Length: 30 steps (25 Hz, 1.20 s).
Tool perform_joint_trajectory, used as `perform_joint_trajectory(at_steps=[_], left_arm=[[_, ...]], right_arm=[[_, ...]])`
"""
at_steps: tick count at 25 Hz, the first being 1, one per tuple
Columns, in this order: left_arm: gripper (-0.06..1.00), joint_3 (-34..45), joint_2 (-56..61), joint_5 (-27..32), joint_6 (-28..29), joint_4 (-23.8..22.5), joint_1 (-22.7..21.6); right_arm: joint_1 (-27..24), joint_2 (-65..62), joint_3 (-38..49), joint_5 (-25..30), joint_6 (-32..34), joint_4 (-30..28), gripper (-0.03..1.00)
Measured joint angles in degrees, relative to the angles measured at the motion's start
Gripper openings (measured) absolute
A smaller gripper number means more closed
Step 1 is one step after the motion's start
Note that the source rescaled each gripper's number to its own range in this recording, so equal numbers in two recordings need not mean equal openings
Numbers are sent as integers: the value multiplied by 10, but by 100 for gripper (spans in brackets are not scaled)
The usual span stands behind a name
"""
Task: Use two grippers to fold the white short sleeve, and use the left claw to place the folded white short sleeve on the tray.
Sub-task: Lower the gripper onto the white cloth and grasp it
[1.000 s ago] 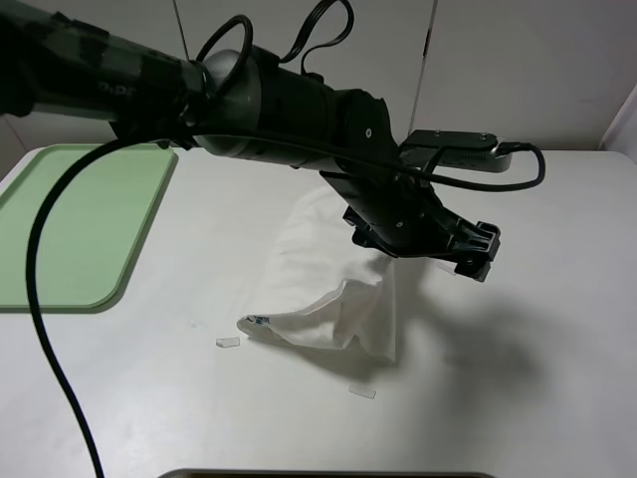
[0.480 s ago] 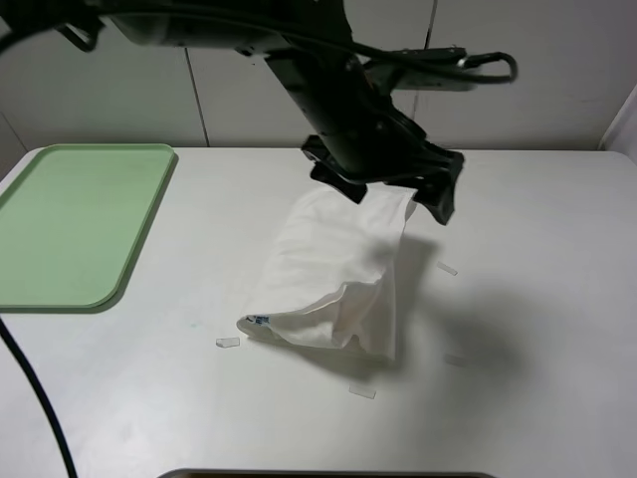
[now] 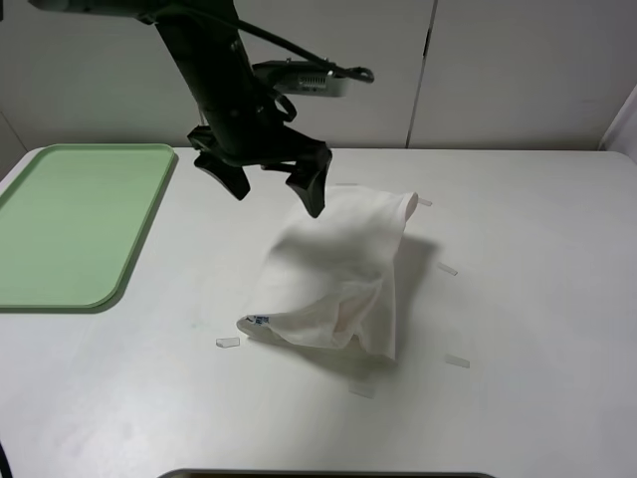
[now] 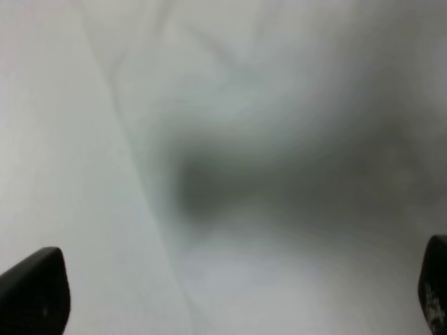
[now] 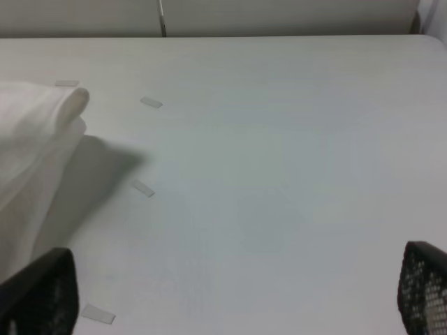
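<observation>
Shirt (image 3: 338, 274): found bunched and partly folded near the middle of the white table (image 3: 537, 299), lying flat on it, held by nothing. Blue print seen at its near left corner.

Left gripper (image 3: 269, 184): found in the air above the table, over the shirt's far left edge. Jaws spread wide, nothing between them. One prong hung just over the shirt's upper edge in the high view, the other off to the left over bare table. No contact with the cloth made out.

Left wrist view: blurred; pale creased cloth (image 4: 230, 139) filled the middle and right of the frame, bare table at the left, with two dark fingertips (image 4: 35, 289) at the edges, far apart and empty.

Right gripper (image 5: 230, 300): out of the high view. Jaws stood wide apart in its own view, nothing held. Fingertips (image 5: 422, 286) seen over bare table, the shirt's rolled end (image 5: 42, 132) off to one side and clear of both.

Tray (image 3: 60, 214): pale green, at the table's far left, well apart from the shirt, nothing on it.

Scraps (image 3: 228, 343): small clear pieces noted on the table around the shirt, one just beside its printed corner, others on its right side.
</observation>
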<state>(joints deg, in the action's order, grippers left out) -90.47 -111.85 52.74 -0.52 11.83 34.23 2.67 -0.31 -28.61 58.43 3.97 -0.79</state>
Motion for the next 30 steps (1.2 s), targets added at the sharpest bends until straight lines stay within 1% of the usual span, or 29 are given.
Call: perform_joint_trajectory(at_steps=[2, 4, 5, 6, 7, 10, 11, 12, 13, 16, 17, 18, 19, 25, 30], left_arm=[[100, 21, 0, 1, -1, -1, -10], [100, 49, 0, -13, -2, -2, -15], [100, 65, 0, -27, -2, -2, -15], [100, 97, 0, -58, -2, 5, -15], [100, 97, 0, -58, -2, 5, -15], [100, 137, 0, -98, -3, 19, -15], [100, 157, 0, -122, -3, 30, -15], [100, 157, 0, -122, -3, 30, -15], [100, 170, -2, -146, -6, 48, -14], [100, 170, -9, -155, -10, 59, -12], [100, 170, -23, -166, -15, 69, -2], [100, 170, -23, -166, -15, 69, -2], [100, 171, -40, -175, -16, 72, 13], [100, 172, -72, -191, -16, 71, 42], [100, 172, -96, -196, -16, 66, 44]], right_arm=[[0, 0, 0, 0, 0, 0, 100], [0, 0, 0, 0, 0, 0, 100], [0, 0, 0, 0, 0, 0, 100], [0, 0, 0, 0, 0, 0, 100], [0, 0, 0, 0, 0, 0, 100], [0, 0, 0, 0, 0, 0, 100], [0, 0, 0, 0, 0, 0, 100], [0, 0, 0, 0, 0, 0, 100], [0, 0, 0, 0, 0, 0, 100], [0, 0, 0, 0, 0, 1, 100], [0, 0, 0, -1, 0, 2, 100], [0, 0, 0, -1, 0, 2, 100], [0, 0, 0, -1, 0, 2, 100], [0, 0, 0, -1, 0, 2, 100], [0, 0, 0, -1, 0, 4, 100]])
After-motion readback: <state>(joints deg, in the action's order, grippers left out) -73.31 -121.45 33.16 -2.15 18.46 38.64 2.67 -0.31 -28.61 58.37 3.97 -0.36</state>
